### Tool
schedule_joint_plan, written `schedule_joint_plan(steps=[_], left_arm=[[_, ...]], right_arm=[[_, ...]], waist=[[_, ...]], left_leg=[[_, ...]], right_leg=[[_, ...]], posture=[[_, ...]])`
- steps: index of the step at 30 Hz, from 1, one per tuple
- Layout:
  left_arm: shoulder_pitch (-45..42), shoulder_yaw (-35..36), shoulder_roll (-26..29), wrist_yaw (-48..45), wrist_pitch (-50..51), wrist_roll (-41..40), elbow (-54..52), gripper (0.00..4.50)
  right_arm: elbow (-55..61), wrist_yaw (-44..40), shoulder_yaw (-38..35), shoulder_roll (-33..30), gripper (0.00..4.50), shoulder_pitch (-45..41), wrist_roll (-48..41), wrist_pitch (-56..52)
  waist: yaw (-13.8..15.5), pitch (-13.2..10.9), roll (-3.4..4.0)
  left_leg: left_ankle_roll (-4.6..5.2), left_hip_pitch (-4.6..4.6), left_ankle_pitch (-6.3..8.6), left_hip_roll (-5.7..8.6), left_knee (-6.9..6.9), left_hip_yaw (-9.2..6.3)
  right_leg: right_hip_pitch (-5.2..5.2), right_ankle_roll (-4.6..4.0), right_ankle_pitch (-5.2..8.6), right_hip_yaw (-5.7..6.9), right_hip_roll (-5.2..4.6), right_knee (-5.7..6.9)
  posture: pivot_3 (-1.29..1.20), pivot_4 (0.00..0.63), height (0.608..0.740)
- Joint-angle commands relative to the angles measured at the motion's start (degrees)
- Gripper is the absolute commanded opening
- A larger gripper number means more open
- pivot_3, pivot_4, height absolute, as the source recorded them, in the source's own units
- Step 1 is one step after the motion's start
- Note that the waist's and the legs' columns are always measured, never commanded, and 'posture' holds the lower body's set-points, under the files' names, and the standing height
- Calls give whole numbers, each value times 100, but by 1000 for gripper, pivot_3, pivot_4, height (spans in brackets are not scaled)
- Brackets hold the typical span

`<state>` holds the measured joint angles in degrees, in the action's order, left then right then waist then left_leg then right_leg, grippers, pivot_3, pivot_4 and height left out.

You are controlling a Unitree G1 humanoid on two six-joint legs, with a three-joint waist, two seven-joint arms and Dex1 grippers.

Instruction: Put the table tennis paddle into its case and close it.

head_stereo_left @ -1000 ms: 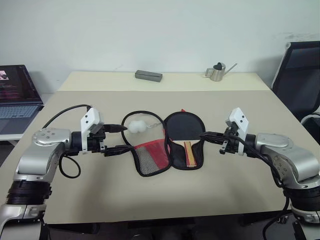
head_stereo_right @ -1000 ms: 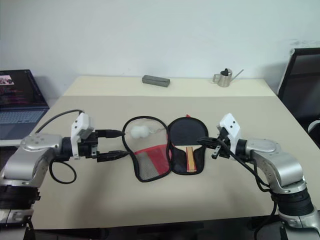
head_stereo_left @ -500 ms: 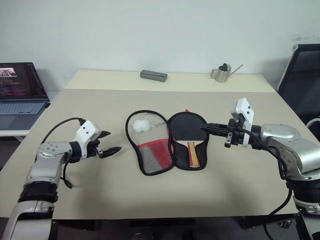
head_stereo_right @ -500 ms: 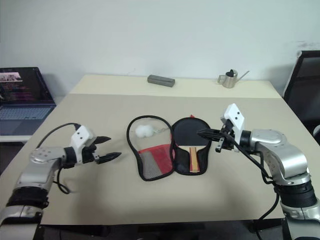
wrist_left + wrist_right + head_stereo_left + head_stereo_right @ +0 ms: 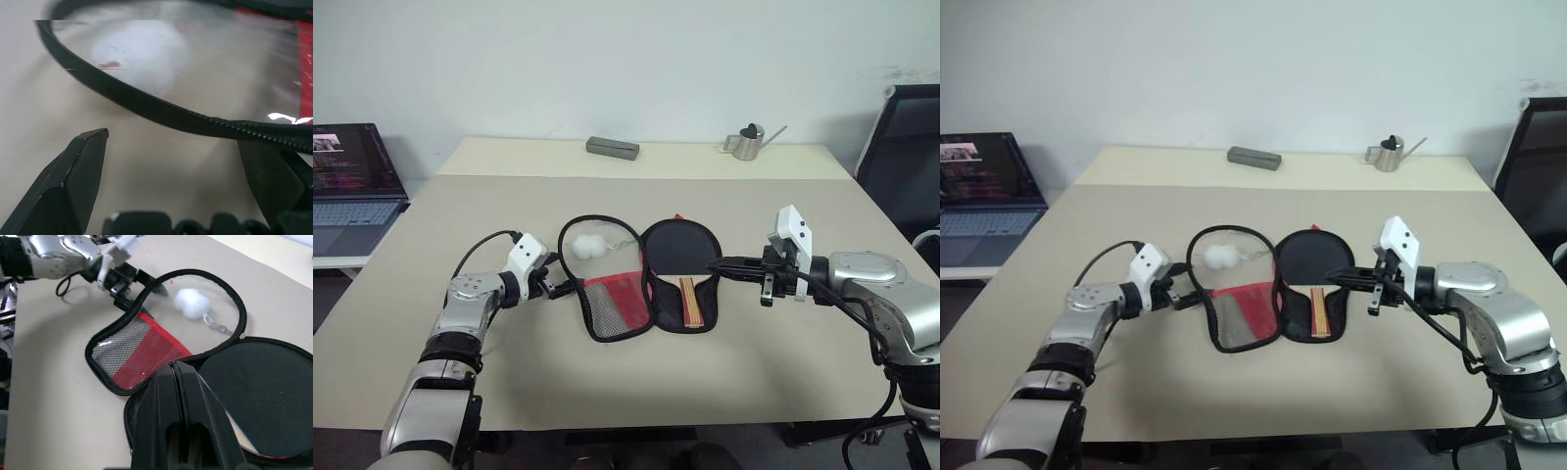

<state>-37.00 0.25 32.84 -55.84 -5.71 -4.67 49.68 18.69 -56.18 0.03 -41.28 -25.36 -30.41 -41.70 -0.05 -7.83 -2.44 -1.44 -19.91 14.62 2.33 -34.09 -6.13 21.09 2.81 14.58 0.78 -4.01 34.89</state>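
The case [image 5: 607,299] lies unzipped and spread flat in the middle of the table, its left flap showing red mesh and a white fluffy charm [image 5: 588,245]. The table tennis paddle [image 5: 677,257] rests in the right half, black face up, wooden handle toward me. My left gripper [image 5: 565,287] is open at the flap's left edge. In the left wrist view the black zip rim [image 5: 161,110] runs across between its fingers [image 5: 73,181]. My right gripper [image 5: 715,264] is shut and empty, hovering at the paddle's right edge, its fingers [image 5: 178,382] pointing over the case.
A small grey box [image 5: 612,147] and a metal watering can [image 5: 744,142] stand at the table's far edge. A laptop [image 5: 352,186] sits on a side desk at the left. A black chair [image 5: 901,137] is at the right.
My left gripper has come down and moved right, from open table to the case's left rim, still open. The right gripper has stayed shut beside the paddle.
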Motion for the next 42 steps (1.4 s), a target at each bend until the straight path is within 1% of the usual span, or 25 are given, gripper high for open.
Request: schedule_joint_plan(steps=[1,6,11,14,18,24,30,35,39,42], left_arm=[[-289,48,-3,-25,-179,-12,3,4500],[-406,95,-198,-226,-42,-215,-278,4500],[-621,-27,-365,-570,70,-279,-721,4500],[-801,-143,-562,-760,108,-274,-869,4500],[-1132,-347,-833,-945,41,-185,-733,4500],[-1576,-634,-1312,-1114,-194,-49,-277,4500],[-1842,-888,-1925,-1067,-546,171,280,4500],[-1966,-940,-2253,-907,-728,303,555,4500],[-2016,-920,-2368,-645,-848,403,744,4500],[-1946,-827,-2317,-755,-810,273,587,4500]], right_arm=[[175,35,-213,-78,20,22,-97,104],[285,-156,-293,-229,20,194,-242,70],[30,-356,-392,-592,20,253,-213,121],[13,-550,-546,-829,20,335,-261,189],[-58,-756,-869,-1154,20,427,-361,183],[-390,-759,-1284,-1498,20,292,-338,201],[-330,-649,-1420,-1534,20,275,-401,112],[-234,-547,-1412,-1497,20,341,-438,77],[-159,-356,-1319,-1352,20,332,-501,-1],[-92,-115,-1227,-1181,20,351,-543,-129]], waist=[[2,0,0],[16,0,1],[21,-1,0],[22,-2,3],[21,-5,8],[23,-8,10],[13,-9,10],[11,-12,9],[11,-13,9],[10,-15,10]], left_leg=[[0,0,0,0,0,0],[0,-1,0,3,-3,-1],[0,-8,0,5,-11,-2],[0,-7,0,5,-14,0],[0,-5,0,7,-20,2],[0,-5,0,7,-27,4],[0,-3,0,7,-28,9],[0,-3,0,7,-29,10],[0,-3,0,6,-33,9],[0,-1,0,6,-34,9]], right_leg=[[0,0,0,1,0,0],[0,10,-5,1,-1,-2],[-2,12,-7,4,-1,-3],[-14,13,-7,2,-1,-3],[-27,14,-7,3,0,-6],[-31,17,-9,4,4,-6],[-35,20,-9,2,6,-8],[-35,22,-10,1,14,-9],[-38,25,-11,0,22,-9],[-40,27,-12,0,23,-10]], posture=[[0,150,740],[0,150,740],[0,150,740],[0,150,740],[0,150,740],[0,150,740],[0,150,740],[0,150,740],[0,150,740],[0,150,740]])
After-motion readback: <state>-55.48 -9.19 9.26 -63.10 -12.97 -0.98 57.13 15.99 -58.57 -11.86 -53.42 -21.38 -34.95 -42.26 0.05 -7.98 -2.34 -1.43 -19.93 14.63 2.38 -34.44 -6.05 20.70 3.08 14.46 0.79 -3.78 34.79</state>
